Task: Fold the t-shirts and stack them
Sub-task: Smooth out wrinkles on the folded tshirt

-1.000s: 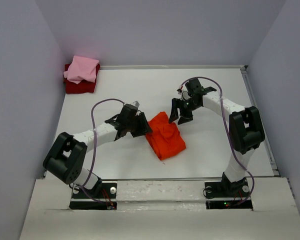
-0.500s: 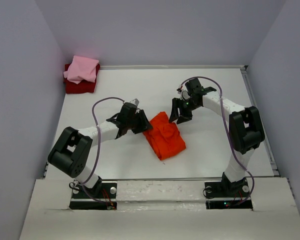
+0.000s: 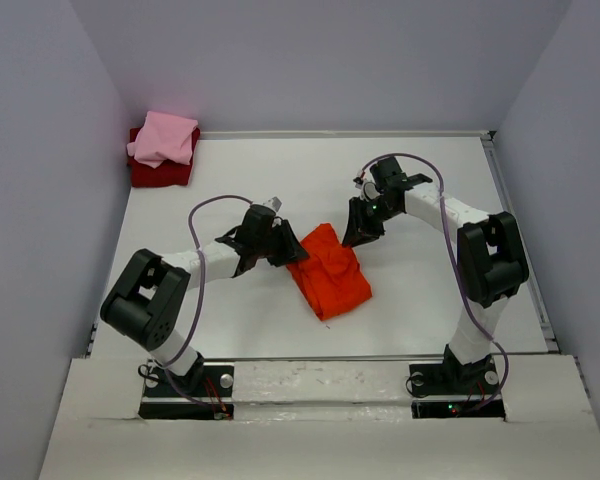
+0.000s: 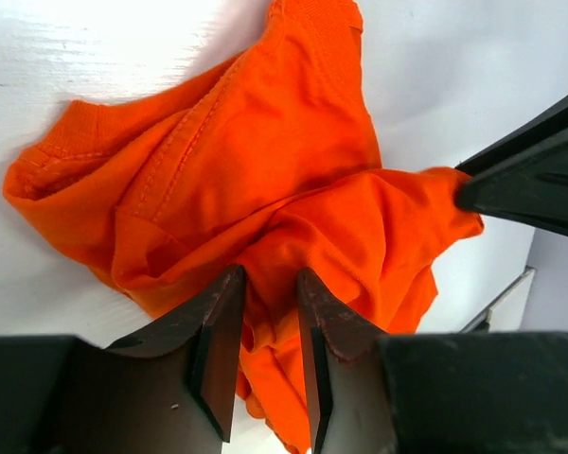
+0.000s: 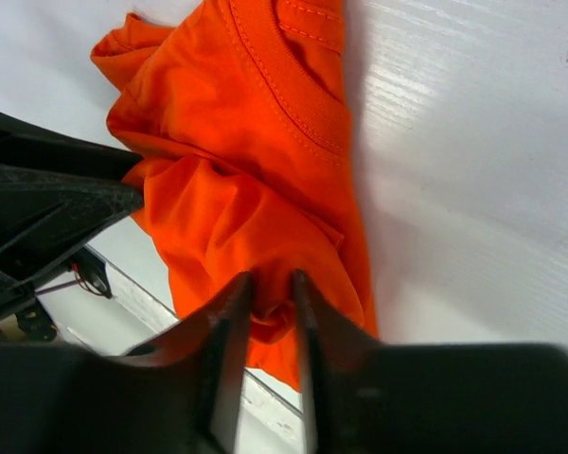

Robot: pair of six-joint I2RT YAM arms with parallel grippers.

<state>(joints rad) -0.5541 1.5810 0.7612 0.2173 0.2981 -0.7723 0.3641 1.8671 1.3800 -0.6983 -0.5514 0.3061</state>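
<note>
White table (image 3: 280,170), pale lilac-grey walls (image 3: 40,150)

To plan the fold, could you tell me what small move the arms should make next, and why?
Probably close both grips, lift them slightly and draw them apart. The left gripper and right gripper are each closing on a fold of the orange t-shirt, which lies crumpled on the table, so it likely needs spreading flat before folding.

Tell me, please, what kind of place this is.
Probably a laboratory robot cell, not a home: plain grey walls box in a white table, a white-and-black left arm and right arm are bolted at its near edge, and a bright orange-red cloth t-shirt lies between them.
</note>
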